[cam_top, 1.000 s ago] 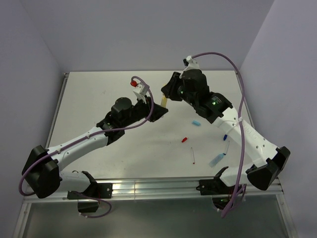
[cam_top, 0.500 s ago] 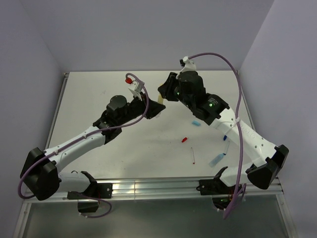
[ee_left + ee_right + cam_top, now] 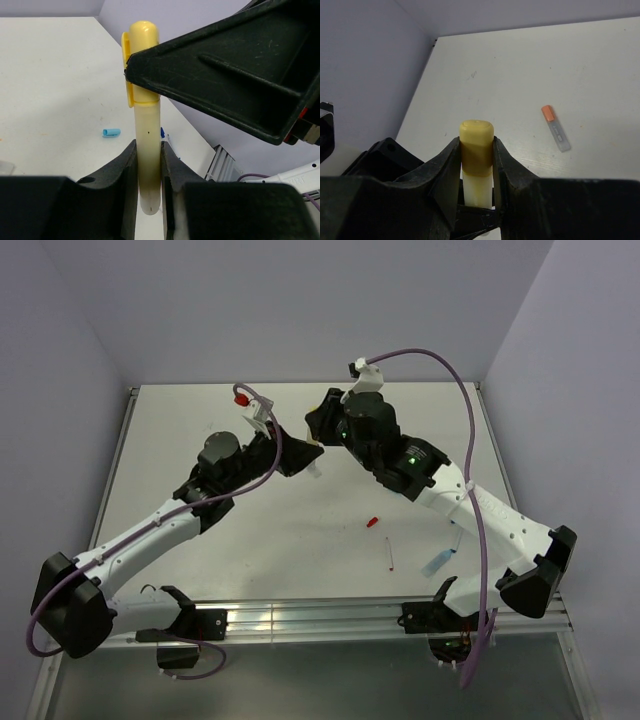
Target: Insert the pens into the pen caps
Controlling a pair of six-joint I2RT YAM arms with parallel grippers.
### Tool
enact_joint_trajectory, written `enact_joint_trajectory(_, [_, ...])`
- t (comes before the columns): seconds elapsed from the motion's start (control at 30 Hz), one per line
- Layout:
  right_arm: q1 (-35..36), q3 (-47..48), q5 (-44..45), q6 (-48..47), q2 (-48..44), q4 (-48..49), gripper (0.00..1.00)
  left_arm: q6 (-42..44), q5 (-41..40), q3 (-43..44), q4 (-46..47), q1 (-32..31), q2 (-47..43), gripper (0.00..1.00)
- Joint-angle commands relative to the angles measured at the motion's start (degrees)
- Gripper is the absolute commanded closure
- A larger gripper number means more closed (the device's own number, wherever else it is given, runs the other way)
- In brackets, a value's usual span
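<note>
Left gripper point(image 3: 149, 172): fingers closed on the lower body of the yellow pen point(image 3: 148, 150), which stands upright between them. Right gripper point(image 3: 476, 167): fingers clamped on the yellow cap point(image 3: 476, 140), which sits on the pen's upper end; the seam between cap and pale body shows in the left wrist view just below the right finger.

In the top view the two grippers meet tip to tip over the far middle of the table point(image 3: 200, 415), left gripper point(image 3: 298, 453) and right gripper point(image 3: 318, 430) touching or nearly so; the pen itself is mostly hidden there.

Other task items:
- White pen with orange cap point(image 3: 555, 128) lies flat on the table, beyond the right gripper, well apart from it.
- Light blue cap point(image 3: 111, 132) lies on the table past the left gripper.
- Red cap point(image 3: 372, 523) and thin red pen point(image 3: 389, 554) lie near the middle, toward the near edge.
- Light blue pen point(image 3: 438, 561) lies near the right arm's lower link.

Room: bare tabletop to the left and far side; walls close off the far and side edges.

Pose: both arms stretched forward and inward; the right wrist is raised above the left.
</note>
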Motion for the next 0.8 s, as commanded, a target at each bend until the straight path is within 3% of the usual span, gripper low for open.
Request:
enact_joint_trajectory(0.0, [3.3,-1.2,-4.1,-0.2,0.4,-3.9,1.0,1.2,-0.1,1.1,9.2,0.7,-3.2,1.0])
enact_joint_trajectory(0.33, [6.7,-5.6,-4.3,0.1,-2.5,-2.0,1.0,2.9,2.2,-0.7,12.2,1.4,-6.5,1.0])
enact_joint_trajectory(0.77, [15.7,-9.3,4.2,2.2,-4.9,-3.5,1.0,6.7,2.0,1.0,9.6,1.6,-10.9,1.0])
